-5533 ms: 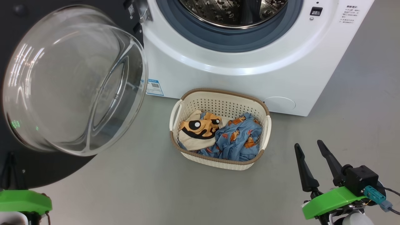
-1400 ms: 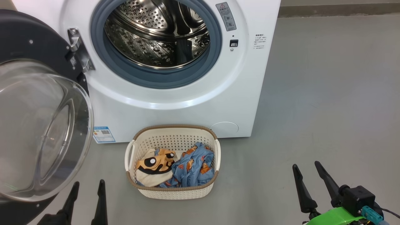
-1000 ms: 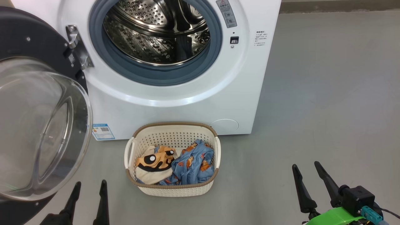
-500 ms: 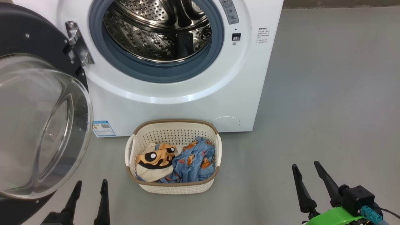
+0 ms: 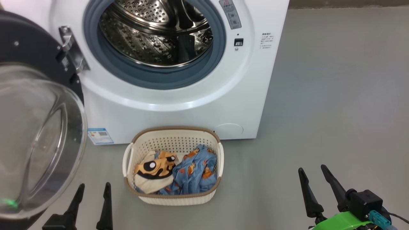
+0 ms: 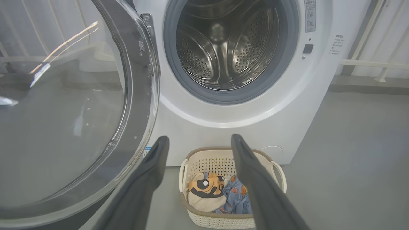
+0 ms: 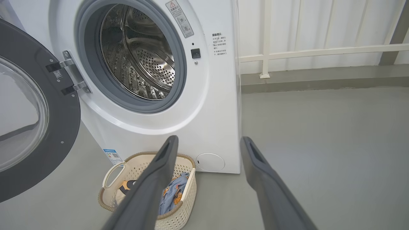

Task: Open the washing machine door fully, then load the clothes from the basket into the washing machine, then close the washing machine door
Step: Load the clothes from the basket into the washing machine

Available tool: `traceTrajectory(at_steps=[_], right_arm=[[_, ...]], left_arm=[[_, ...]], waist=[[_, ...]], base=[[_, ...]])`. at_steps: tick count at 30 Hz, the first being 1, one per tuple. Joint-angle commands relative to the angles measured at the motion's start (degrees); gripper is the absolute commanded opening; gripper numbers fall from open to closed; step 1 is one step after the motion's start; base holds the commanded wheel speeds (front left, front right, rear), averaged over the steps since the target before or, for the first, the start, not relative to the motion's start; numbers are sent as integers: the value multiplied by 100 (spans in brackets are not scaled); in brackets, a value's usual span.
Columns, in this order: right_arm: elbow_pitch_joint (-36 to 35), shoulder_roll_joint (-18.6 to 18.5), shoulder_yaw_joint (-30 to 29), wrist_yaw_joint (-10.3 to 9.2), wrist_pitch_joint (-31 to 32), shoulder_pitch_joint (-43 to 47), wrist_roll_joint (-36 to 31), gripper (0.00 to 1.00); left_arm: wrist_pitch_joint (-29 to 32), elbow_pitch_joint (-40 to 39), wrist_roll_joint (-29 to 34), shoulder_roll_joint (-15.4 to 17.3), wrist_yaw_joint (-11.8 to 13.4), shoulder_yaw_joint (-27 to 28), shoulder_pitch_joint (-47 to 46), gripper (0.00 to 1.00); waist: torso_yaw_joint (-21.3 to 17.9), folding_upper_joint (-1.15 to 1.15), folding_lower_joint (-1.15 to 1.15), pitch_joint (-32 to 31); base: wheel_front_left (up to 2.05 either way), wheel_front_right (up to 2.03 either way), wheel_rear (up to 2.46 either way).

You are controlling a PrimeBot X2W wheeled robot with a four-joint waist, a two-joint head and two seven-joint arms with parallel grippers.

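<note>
grey floor (image 5: 335,95), white panelled wall (image 7: 319,22)

The right gripper (image 5: 312,168) is showing two long black fingers (image 5: 309,195) that are getting thinner up to pointed tips. A bright green plate (image 5: 342,221) is sitting at their bottom end. A small black box (image 5: 366,201) is riding on it, and a blue-green plug (image 5: 378,219) is poking out beside the box, with a thin dark cable (image 5: 399,217) trailing away. The left gripper (image 5: 93,185) is showing the same fingers. Up close in the wrist views, they are looking dark grey and smooth, with a long groove inside.
</note>
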Motion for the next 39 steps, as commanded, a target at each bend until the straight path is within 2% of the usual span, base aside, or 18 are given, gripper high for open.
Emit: traceTrajectory(at_steps=[1, 16, 39], right_arm=[[-125, -23, 154, 9, -69, -179, -31, 100], [-156, -34, 135, 9, -69, -242, -24, 100], [-92, -55, 137, 9, -69, -196, 5, 100]], left_arm=[[-37, -102, -42, 84, -14, 211, -286, 100], [-37, -156, 8, 53, -5, 439, -363, 100], [-37, -217, -50, 63, -14, 243, -198, 100]], waist=[[1, 0, 0, 3], [28, 0, 0, 132], [55, 0, 0, 46]], base=[[180, -146, -34], [165, -154, -11], [8, -8, 0]])
